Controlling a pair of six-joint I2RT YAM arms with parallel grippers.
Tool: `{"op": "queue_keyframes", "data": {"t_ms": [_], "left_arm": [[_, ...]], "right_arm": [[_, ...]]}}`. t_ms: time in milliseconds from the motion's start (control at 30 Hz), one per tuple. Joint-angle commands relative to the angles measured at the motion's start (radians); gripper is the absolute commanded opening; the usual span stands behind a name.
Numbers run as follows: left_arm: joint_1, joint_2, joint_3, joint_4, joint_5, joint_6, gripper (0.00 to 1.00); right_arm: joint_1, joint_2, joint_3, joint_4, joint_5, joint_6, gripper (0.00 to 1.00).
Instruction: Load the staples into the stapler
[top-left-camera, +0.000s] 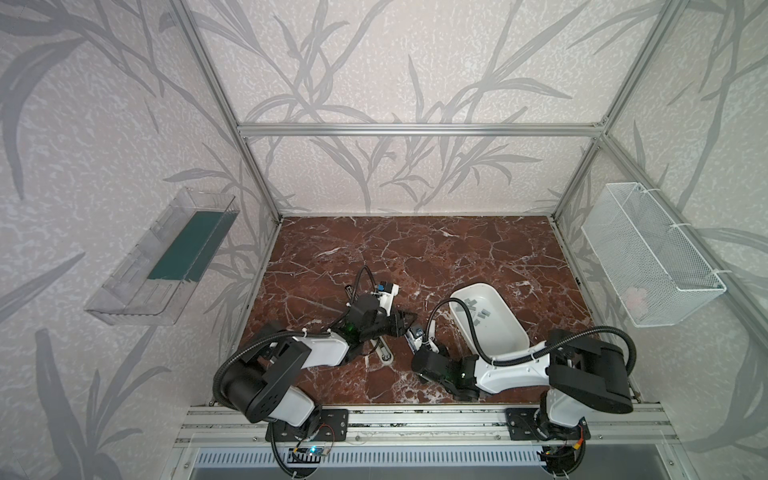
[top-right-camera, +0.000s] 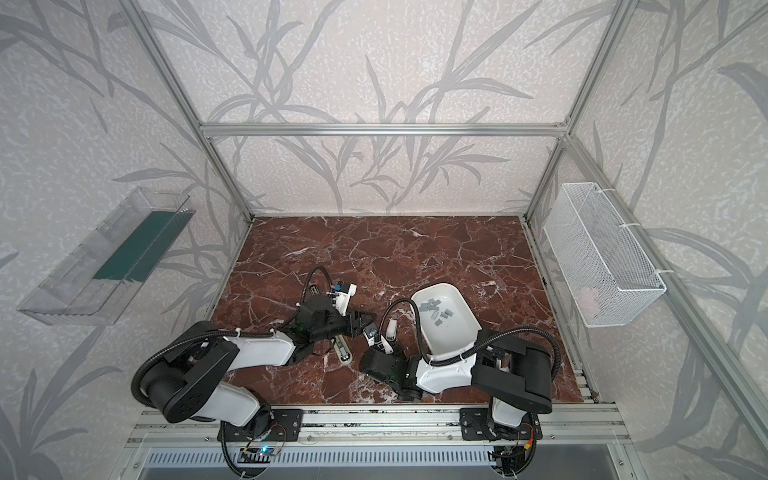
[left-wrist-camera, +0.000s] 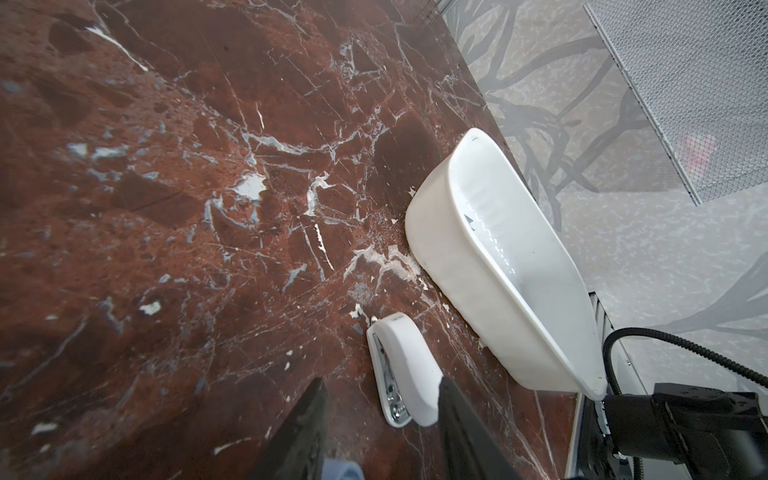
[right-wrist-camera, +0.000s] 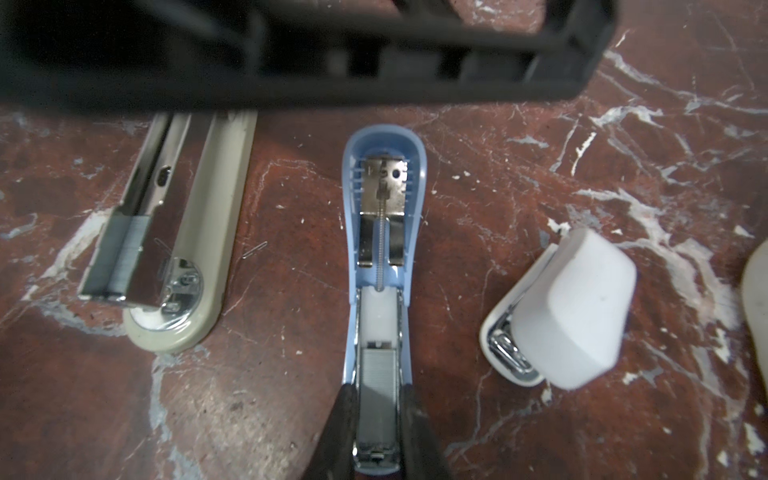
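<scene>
I judge loading nearly done: the staples (right-wrist-camera: 378, 374) lie in the open blue stapler (right-wrist-camera: 381, 208) on the desk (right-wrist-camera: 540, 166), my right tool (right-wrist-camera: 378, 392) clamped across its channel, my left tool (left-wrist-camera: 382, 382) spread and empty, leaving only the lid to close.

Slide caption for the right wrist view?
Right tool grips open blue stapler, staples loaded; beige stapler, white stapler alongside.

Red-brown white-veined marble table (top-left-camera: 415, 257), white tub (top-left-camera: 505, 332), grey staples (top-right-camera: 438, 312), light-blue stapler (right-wrist-camera: 382, 266), beige stapler (right-wrist-camera: 203, 232), white stapler (right-wrist-camera: 577, 316).
</scene>
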Motion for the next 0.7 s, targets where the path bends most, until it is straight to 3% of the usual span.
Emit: {"op": "queue_keyframes", "data": {"t_ms": [0, 167, 433, 667], "left_arm": [[-0.012, -0.040, -0.045, -0.009, -0.091, -0.039, 0.46], [-0.012, -0.010, -0.038, -0.003, -0.118, -0.036, 0.52], [-0.040, 0.080, -0.008, 0.091, -0.033, -0.046, 0.53], [-0.061, 0.035, -0.025, 0.122, -0.011, -0.024, 0.43]], "right_arm": [[-0.003, 0.011, -0.017, 0.029, 0.043, 0.026, 0.10], [-0.003, 0.010, -0.025, 0.047, 0.041, 0.027, 0.09], [-0.003, 0.020, -0.022, 0.065, 0.037, 0.037, 0.09], [-0.021, 0.024, -0.024, 0.071, 0.027, 0.054, 0.06]]}}
